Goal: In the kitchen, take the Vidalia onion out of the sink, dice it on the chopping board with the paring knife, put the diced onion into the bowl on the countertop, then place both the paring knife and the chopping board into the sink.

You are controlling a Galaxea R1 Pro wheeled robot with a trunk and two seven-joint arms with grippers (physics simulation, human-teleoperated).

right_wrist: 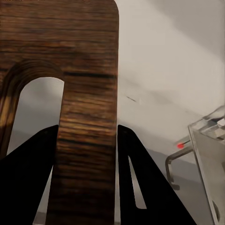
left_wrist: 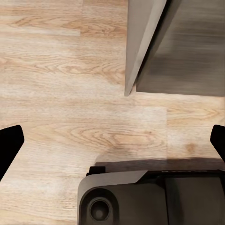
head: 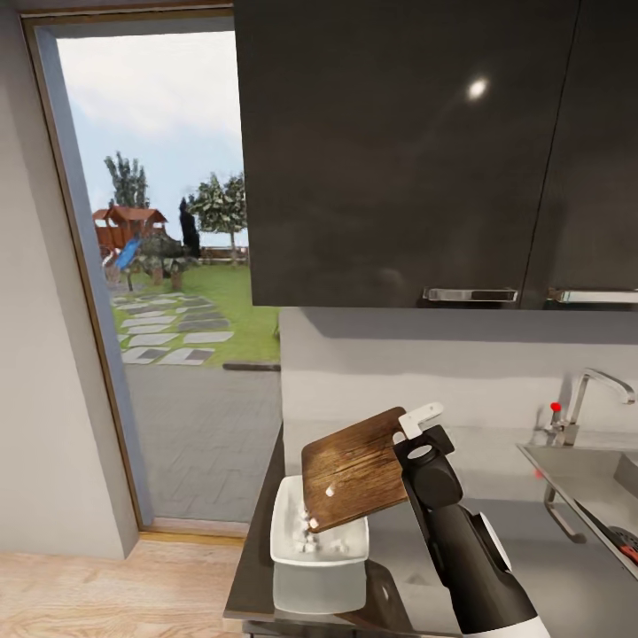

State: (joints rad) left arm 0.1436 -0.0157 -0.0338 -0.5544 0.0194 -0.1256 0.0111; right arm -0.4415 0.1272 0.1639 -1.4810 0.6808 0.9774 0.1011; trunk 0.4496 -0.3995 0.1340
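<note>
The chopping board [head: 354, 468] was held tilted above the bowl [head: 317, 549], pinched at its handle end by the right claw [head: 416, 440], whose fingers [right_wrist: 140, 187] were seen in the right wrist view closed on the strip of wood beside the slot-shaped hole. The step in hand was judged to be the tipping of the diced onion [head: 310, 530] off the board into the bowl. For this to be done well, the low corner of the board would best be kept over the middle of the bowl and the tilt steepened gently, since at least one white cube [head: 330, 489] was seen clinging to the board's face and could be flung past the rim by a jerk. In the bowl, near the left end of the tabletop [head: 567, 576], a small heap of white cubes was gathered under the board's lower edge. Farther right, the sink [head: 585, 474] was seen to hold the paring knife [head: 611, 535], its dark blade and red handle lying at the basin's near side. The left claw [left_wrist: 112, 140] was hung over the wooden floor [left_wrist: 70, 93] with its fingers spread wide and nothing between them.
</note>
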